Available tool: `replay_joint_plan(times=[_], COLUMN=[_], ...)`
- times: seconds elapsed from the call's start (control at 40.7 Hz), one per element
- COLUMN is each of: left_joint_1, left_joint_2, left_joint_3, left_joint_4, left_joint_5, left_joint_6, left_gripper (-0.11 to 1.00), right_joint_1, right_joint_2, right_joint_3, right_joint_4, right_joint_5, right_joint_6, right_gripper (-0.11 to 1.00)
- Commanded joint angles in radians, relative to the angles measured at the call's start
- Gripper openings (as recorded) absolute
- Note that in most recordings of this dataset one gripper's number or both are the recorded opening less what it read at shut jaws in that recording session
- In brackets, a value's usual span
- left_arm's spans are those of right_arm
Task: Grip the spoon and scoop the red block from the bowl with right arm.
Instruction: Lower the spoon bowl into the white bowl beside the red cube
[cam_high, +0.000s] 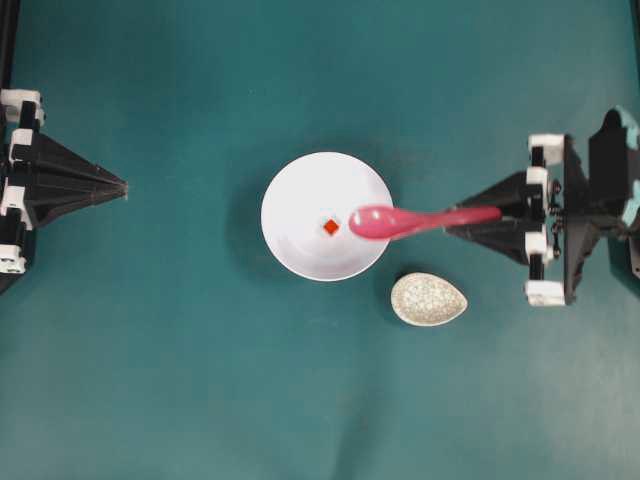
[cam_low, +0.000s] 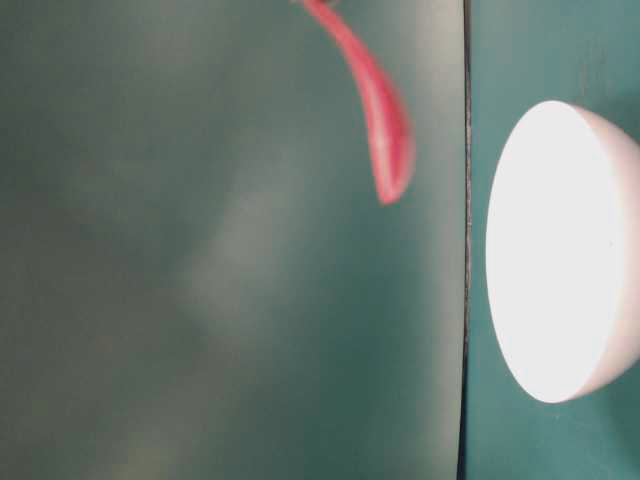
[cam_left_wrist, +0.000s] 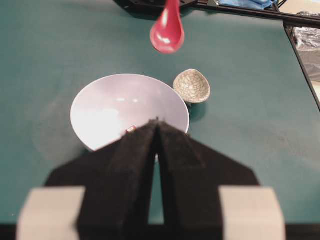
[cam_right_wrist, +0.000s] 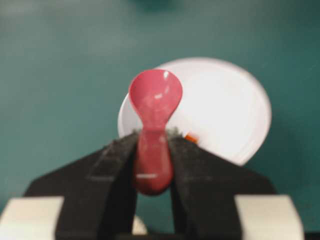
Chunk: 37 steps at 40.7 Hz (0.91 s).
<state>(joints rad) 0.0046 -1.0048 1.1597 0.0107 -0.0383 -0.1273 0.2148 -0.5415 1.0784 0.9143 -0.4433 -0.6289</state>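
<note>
While right claw (cam_right_wrist: 152, 145) grips one spoon (cam_high: 415, 220) (raised), one red block (cam_high: 331, 227), one bowl (cam_high: 300, 190)

Glossy pink spoon (cam_high: 400, 221), smooth white bowl (cam_high: 300, 190) (glazed-looking), crackle-glazed cream dish (cam_high: 428, 299), matt teal tabletop (cam_high: 180, 380)

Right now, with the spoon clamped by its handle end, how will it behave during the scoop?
The spoon looks rigid and glossy, so it could slip or twist in the right gripper, which holds only the handle's end. Its long overhang probably adds leverage when pressing into the bowl.
</note>
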Motion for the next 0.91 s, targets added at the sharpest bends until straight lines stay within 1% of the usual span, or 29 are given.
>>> replay_joint_plan(times=[0.0,0.074,0.147,0.27,0.368,0.516,0.614,0.884], left_joint_1=[0.003,0.003,0.003,0.003,0.003,0.003,0.003,0.003], left_joint_2=[0.002,0.0,-0.003,-0.003,-0.003,-0.003,-0.003,-0.005], left_joint_3=[-0.032,-0.032,-0.032,-0.032,-0.032,-0.032,-0.032,-0.032], left_joint_4=[0.003,0.003,0.003,0.003,0.003,0.003,0.003,0.003], left_joint_5=[-0.005,-0.005,-0.005,-0.003,0.0,0.0,0.0,0.0], left_joint_6=[0.0,0.0,0.0,0.0,0.0,0.006,0.009,0.008], left_gripper=[0.0,0.0,0.0,0.0,0.0,0.0,0.0,0.0], right_joint_1=[-0.028,-0.046,-0.063,-0.095,-0.13,-0.184,-0.201,-0.229], right_joint_2=[-0.008,-0.006,-0.003,0.003,0.015,0.064,0.107,0.249], right_joint_3=[-0.043,-0.057,-0.067,-0.083,-0.109,-0.15,-0.172,-0.264], right_joint_4=[-0.003,-0.003,-0.002,0.0,0.002,0.002,0.0,-0.002], right_joint_5=[-0.014,-0.008,0.003,0.054,0.146,0.321,0.387,0.486], right_joint_6=[-0.002,0.0,0.003,0.011,0.011,0.011,0.011,0.011], right_gripper=[0.25,0.22,0.21,0.22,0.21,0.22,0.21,0.22])
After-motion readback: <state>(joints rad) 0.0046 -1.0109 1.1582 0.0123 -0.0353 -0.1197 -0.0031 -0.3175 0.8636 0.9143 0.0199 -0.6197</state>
